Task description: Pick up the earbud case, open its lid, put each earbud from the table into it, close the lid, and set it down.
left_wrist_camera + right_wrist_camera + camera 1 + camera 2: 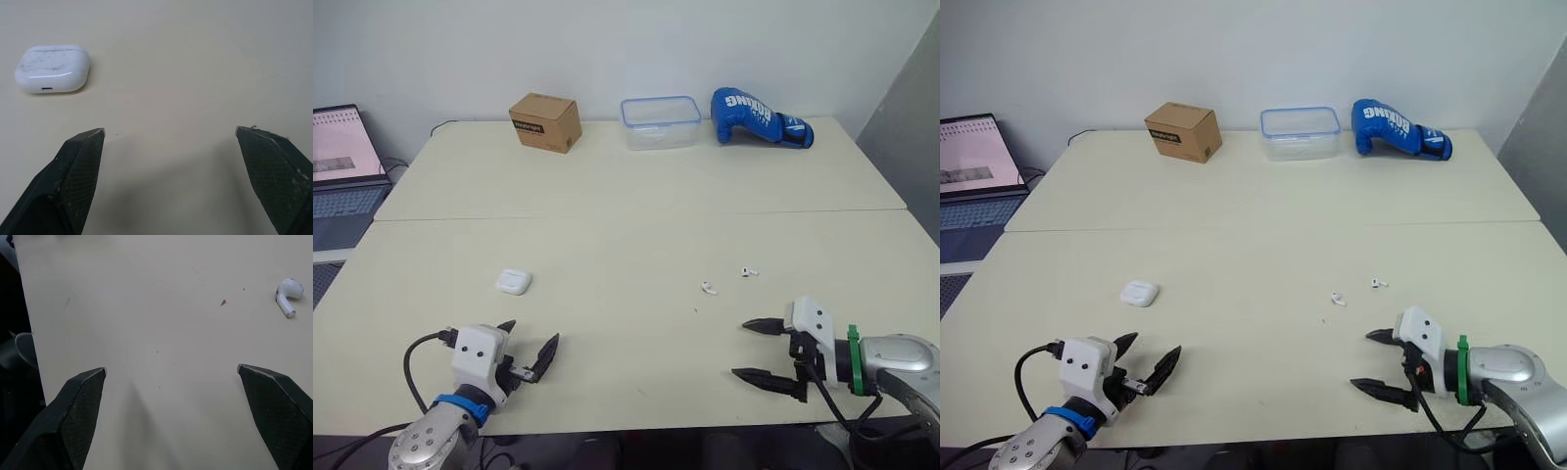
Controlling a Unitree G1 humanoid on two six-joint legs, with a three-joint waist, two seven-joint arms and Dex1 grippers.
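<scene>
A laptop (342,166) sits off the table's (626,215) left edge, screen lit. Near the front edge the left gripper (531,331) hovers low over the table, its fingers spread wide and holding nothing. Just ahead of it, a little to its left, the white earbud case (513,282) lies flat with its lid closed, apart from the fingers. At the back stand a cardboard box (545,121), then a clear plastic container (661,122). Right of centre lie one earbud (709,288) and, near it, the second earbud (749,271). A blue boxing glove (759,117) rests at the back right. The right gripper (741,348) hangs at the front right, fingers wide apart and empty, short of the earbuds
</scene>
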